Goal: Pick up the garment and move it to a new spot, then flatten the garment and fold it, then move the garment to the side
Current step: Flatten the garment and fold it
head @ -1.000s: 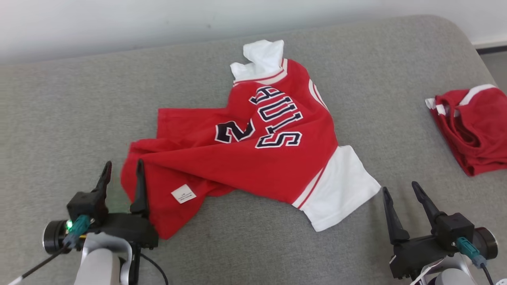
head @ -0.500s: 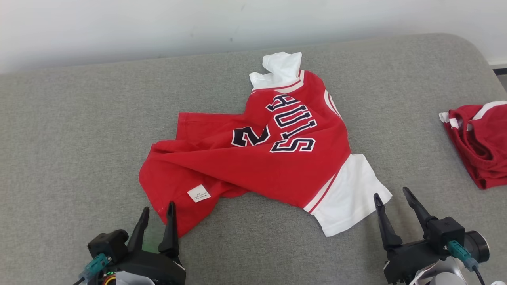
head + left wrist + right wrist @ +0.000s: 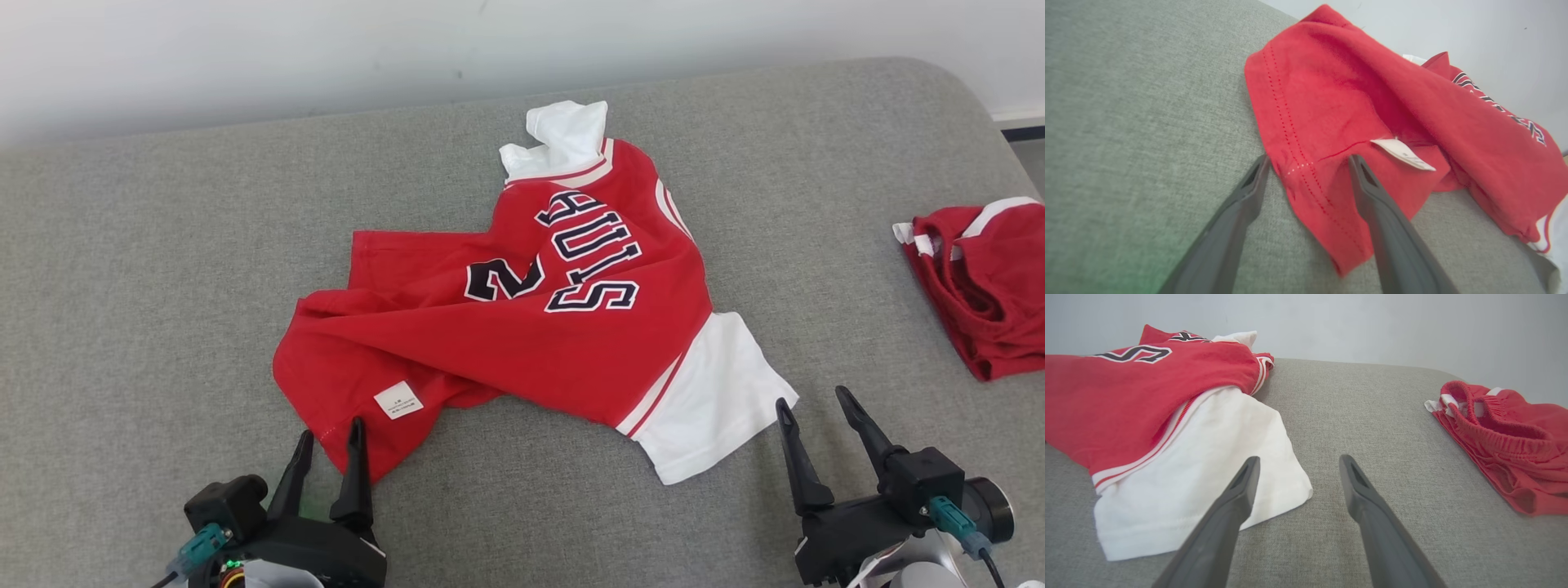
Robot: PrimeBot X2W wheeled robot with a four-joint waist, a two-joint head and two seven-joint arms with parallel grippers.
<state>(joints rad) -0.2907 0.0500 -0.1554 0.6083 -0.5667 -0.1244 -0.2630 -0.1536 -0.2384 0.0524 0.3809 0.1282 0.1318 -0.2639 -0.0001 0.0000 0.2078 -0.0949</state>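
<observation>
Red shirt (image 3: 522, 327) with white sleeves lies crumpled on the grey cushion (image 3: 163, 286), just ahead of both grippers. It is not flat. The cloth is bunched into folds, and dark letters (image 3: 588, 253) and a number 2 show on top.

The left gripper (image 3: 331, 427) is wide open and holds nothing. Its 2 fingers (image 3: 1237, 216) point at the near red corner of the shirt. In the left wrist view the stitched edge of that corner lies between the 2 fingers, and the right finger crosses over the red cloth. I cannot tell if the fingers touch the cloth. A small white tag (image 3: 397, 400) sits just past the right fingertip.

The right gripper (image 3: 811, 396) is wide open too, and it holds nothing. A white sleeve (image 3: 710, 408) lies just ahead of it and to its left. In the right wrist view the left finger crosses the sleeve's edge, and the sleeve's corner reaches in between the 2 fingers, with grey cushion beside it. I cannot tell if that finger touches the sleeve.

Red shorts (image 3: 988, 286) lie in a heap far off to the right of the right gripper, well apart from the shirt. A pale wall (image 3: 245, 49) stands behind the cushion, far ahead of both grippers.
</observation>
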